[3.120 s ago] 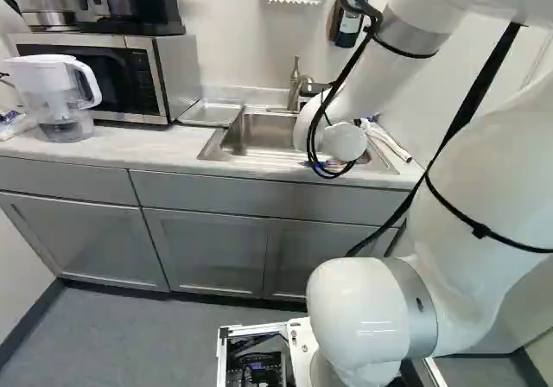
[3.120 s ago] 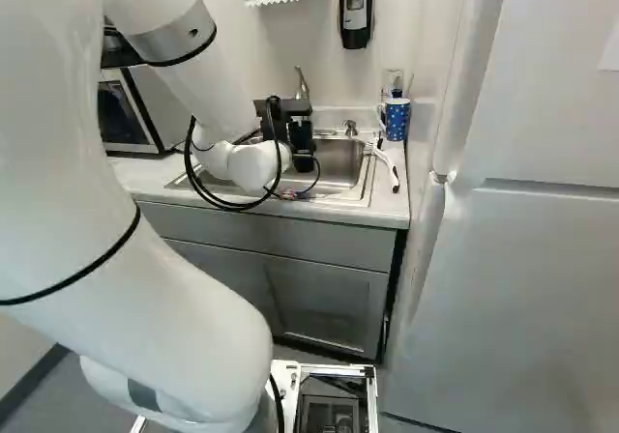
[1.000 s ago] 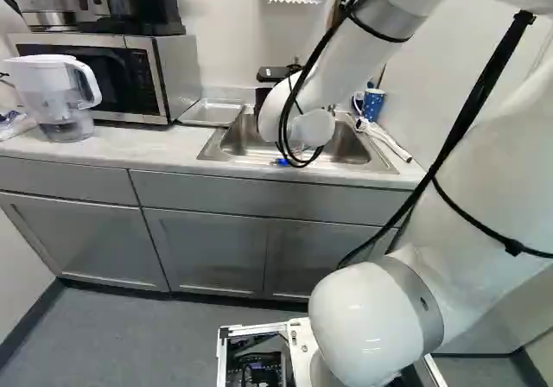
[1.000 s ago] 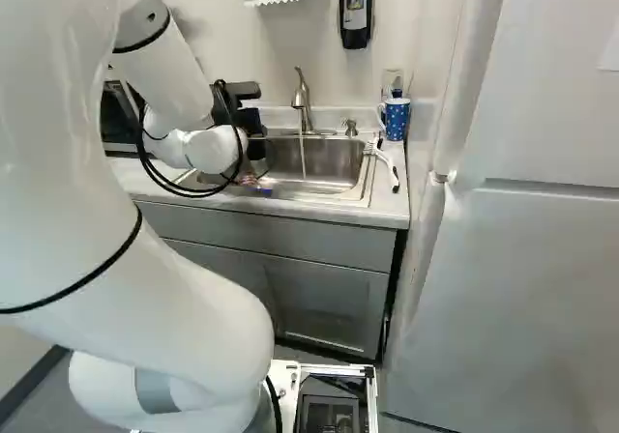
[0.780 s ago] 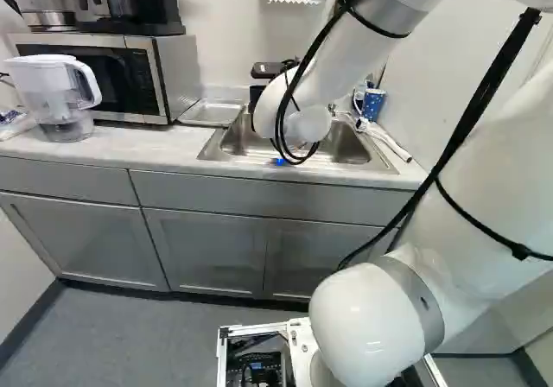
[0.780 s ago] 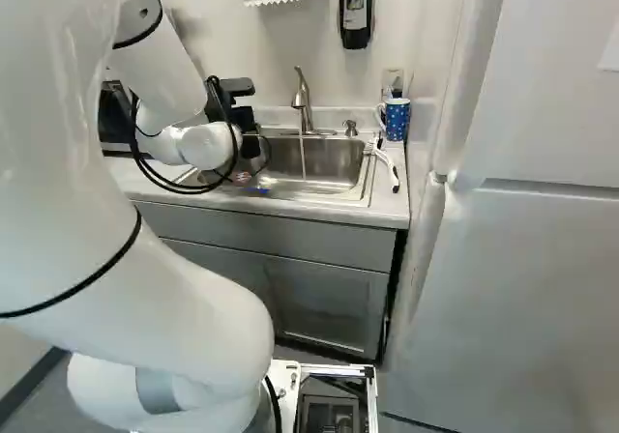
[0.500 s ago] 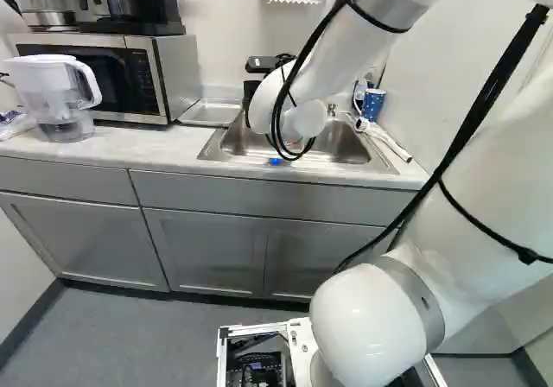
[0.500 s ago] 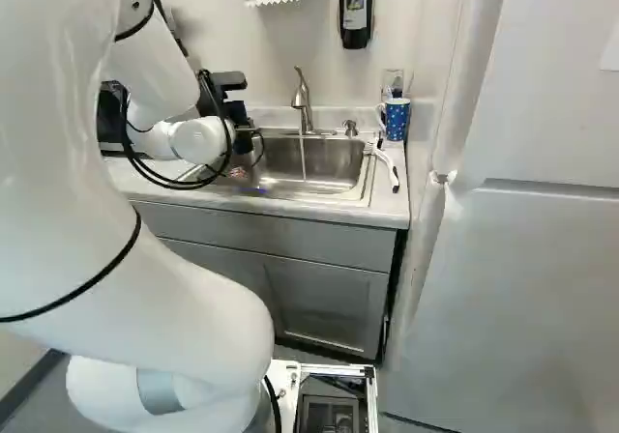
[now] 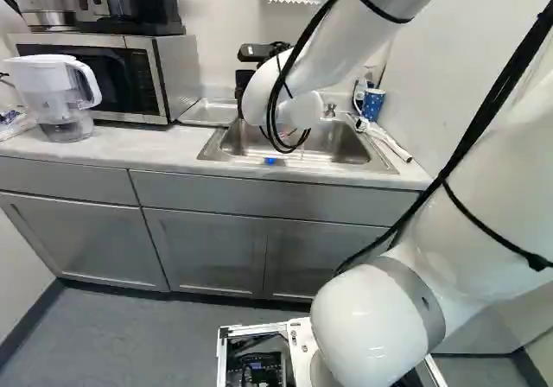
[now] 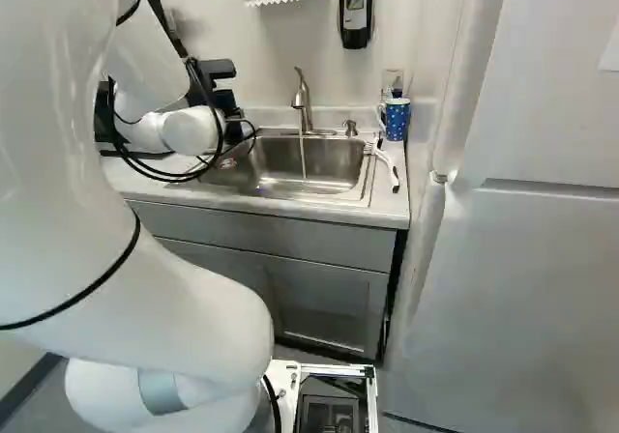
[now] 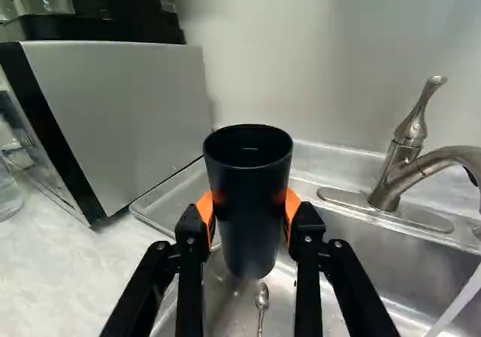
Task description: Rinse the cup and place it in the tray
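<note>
A black two-fingered gripper (image 10: 224,99) at the end of a white robot arm (image 9: 315,50) pinches a tall, black, round cup (image 11: 248,217) above a kitchen sink. Orange pads (image 11: 293,207) press the cup from two sides, its open mouth facing up. Ahead of the gripper and to its left, past the cup, a shallow, rectangular metal tray (image 11: 171,200) lies beside the stainless steel sink (image 10: 276,180). The cup is outside the tray, apparently above the sink's near end; how far it hangs above the metal cannot be told.

Below the cup, a small silver spoon (image 11: 261,299) lies in the sink. To the gripper's right stands a curved, brushed-metal faucet (image 11: 387,183), a thin stream of clear water (image 10: 303,158) falling from it into the basin, well apart from the cup.

On the gripper's left, a silver and black microwave (image 11: 124,119) sits on the pale countertop (image 11: 68,277), a black coffee maker (image 9: 131,5) on top of it. Farther left stands a clear plastic water pitcher with a white handle (image 9: 60,98). Beyond the faucet, well to the gripper's right, a blue mug with white dots (image 10: 397,122) stands near a white and black brush (image 10: 384,159). A black and white soap dispenser (image 10: 355,10) hangs on the wall, also to the gripper's right.
</note>
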Motion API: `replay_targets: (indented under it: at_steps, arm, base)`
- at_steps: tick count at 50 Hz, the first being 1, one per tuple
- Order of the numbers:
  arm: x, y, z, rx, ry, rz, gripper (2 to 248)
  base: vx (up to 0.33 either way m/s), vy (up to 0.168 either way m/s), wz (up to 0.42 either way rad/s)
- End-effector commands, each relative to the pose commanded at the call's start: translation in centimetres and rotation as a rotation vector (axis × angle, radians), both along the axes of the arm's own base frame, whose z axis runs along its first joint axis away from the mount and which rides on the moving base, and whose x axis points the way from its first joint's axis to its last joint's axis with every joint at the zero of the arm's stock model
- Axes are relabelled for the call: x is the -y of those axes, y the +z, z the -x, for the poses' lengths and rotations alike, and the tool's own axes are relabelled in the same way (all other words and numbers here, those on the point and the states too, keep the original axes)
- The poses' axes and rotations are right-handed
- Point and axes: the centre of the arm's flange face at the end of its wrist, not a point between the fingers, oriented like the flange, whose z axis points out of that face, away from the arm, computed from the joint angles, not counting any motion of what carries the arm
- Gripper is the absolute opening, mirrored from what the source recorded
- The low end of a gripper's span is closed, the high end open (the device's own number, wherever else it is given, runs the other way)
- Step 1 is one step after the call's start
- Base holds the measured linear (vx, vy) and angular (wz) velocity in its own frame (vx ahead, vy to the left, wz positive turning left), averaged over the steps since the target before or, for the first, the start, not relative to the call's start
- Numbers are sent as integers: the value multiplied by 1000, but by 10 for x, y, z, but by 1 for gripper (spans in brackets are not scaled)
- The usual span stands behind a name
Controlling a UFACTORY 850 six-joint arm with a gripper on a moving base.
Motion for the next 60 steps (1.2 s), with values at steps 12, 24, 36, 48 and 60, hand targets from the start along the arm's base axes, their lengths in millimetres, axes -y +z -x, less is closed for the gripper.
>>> replay_targets:
  at_steps: [12,24,36,48,60]
  arm:
    - [-1,5,1,7,4,-2,111]
    - [-1,5,1,-2,0,-32,111]
    - [-1,5,1,-36,-16,-141,111]
    - [-1,5,1,-73,-34,-260,111]
    - [-1,5,1,-111,-51,-379,111]
  base:
    - [0,0,0]
    - [0,0,0]
    - [0,0,0]
    - [0,0,0]
    - [0,0,0]
